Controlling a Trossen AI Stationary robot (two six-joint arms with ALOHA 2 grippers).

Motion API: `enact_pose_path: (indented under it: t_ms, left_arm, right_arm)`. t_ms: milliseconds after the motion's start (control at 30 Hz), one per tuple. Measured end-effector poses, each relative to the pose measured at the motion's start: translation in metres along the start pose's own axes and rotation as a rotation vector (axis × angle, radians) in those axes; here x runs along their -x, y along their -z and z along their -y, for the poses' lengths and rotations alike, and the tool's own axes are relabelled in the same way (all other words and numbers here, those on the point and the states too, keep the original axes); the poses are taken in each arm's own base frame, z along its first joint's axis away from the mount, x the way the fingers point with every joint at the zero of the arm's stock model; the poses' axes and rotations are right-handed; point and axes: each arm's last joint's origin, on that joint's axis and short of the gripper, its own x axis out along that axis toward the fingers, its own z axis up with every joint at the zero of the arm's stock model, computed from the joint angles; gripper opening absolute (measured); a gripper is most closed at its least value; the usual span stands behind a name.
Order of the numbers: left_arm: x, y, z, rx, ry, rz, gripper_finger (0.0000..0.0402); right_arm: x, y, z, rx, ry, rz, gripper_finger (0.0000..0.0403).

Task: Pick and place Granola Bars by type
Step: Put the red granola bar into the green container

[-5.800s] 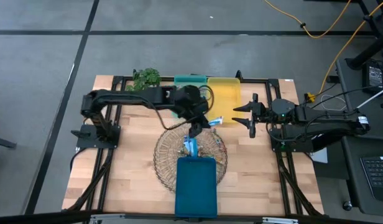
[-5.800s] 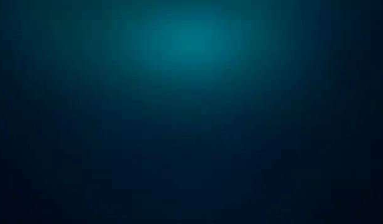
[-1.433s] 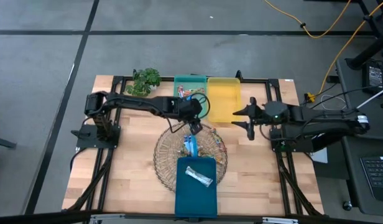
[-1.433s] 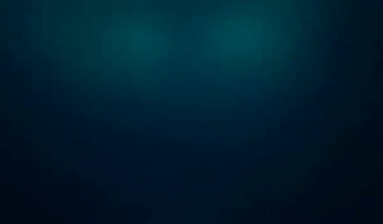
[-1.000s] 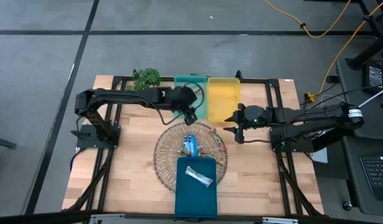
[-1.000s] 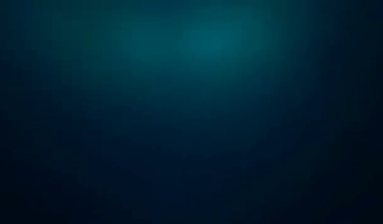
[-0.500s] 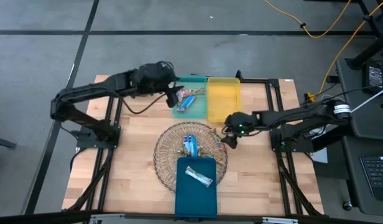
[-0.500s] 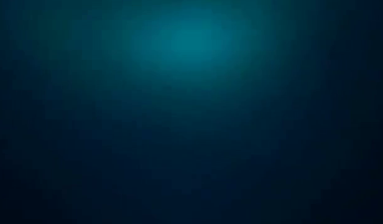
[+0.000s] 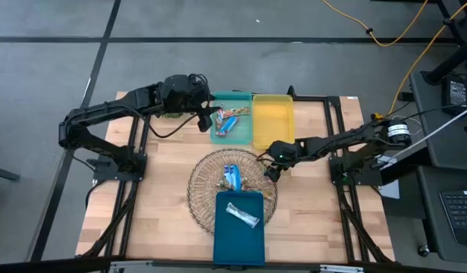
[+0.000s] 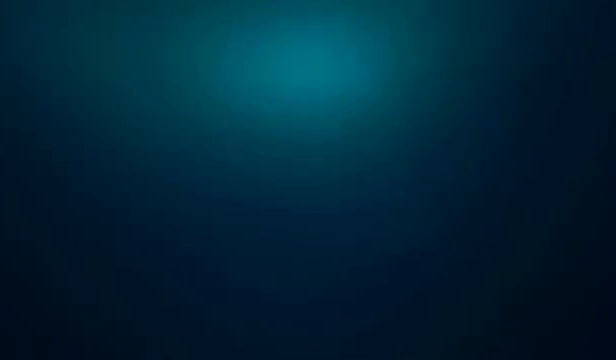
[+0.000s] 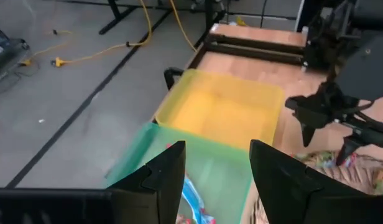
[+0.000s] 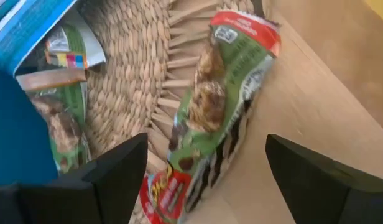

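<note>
My right gripper (image 9: 269,170) hangs open over the right rim of the round wicker basket (image 9: 211,199). In the right wrist view its fingers stand on either side of a green-and-red wrapped granola bar (image 12: 211,115) without touching it. The bar lies across the basket's rim and the table. More bars (image 12: 62,118) lie inside the basket, with two blue ones (image 9: 232,177) at its middle. My left gripper (image 9: 204,120) is open with nothing in it, at the left edge of the green tray (image 9: 241,135), which holds blue and red-orange bars (image 9: 227,123). A silvery bar (image 9: 242,214) lies in the dark blue tray (image 9: 239,239).
The yellow tray (image 9: 273,117) stands right of the green one at the table's far edge. A small green plant (image 9: 167,106) is partly hidden under my left arm. The dark blue tray overlaps the basket's near side. The low view is dark and shows nothing.
My left gripper has drawn back from over the green tray toward the table's far left, and a blue bar shows in the tray where it was. My right gripper has gone from beside the yellow tray toward the table's left and near edges, down to the basket's right rim.
</note>
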Motion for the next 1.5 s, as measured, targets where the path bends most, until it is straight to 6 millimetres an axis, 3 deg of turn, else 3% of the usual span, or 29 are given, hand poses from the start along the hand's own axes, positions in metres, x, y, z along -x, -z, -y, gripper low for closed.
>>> enact_pose_path:
  t_ms: [133,300,567,767,967,1500]
  left_arm:
    - [-0.01,0.014,0.002,0.023,0.008,-0.052,0.0169]
    - [-0.02,0.027,0.005,0.068,0.038,-0.07,0.0169]
    - [-0.021,0.023,0.005,0.077,0.048,-0.021,0.0169]
    - [-0.021,0.022,0.005,0.078,0.048,-0.005,0.0169]
    - [-0.021,0.021,0.005,0.078,0.045,-0.002,0.0169]
    - [-0.021,0.02,0.005,0.079,0.042,0.012,0.0169]
  right_arm:
    - [-0.008,-0.005,-0.003,-0.004,0.011,-0.012,0.031]
    - [-0.015,-0.009,-0.005,-0.01,0.045,-0.053,0.026]
    - [-0.016,-0.01,-0.006,-0.01,0.057,-0.063,0.0172]
    - [-0.014,-0.009,-0.006,-0.013,0.053,-0.071,0.013]
    - [-0.008,-0.009,-0.007,-0.013,0.049,-0.077,0.0118]
    - [0.034,-0.009,-0.01,0.002,0.065,-0.001,0.0118]
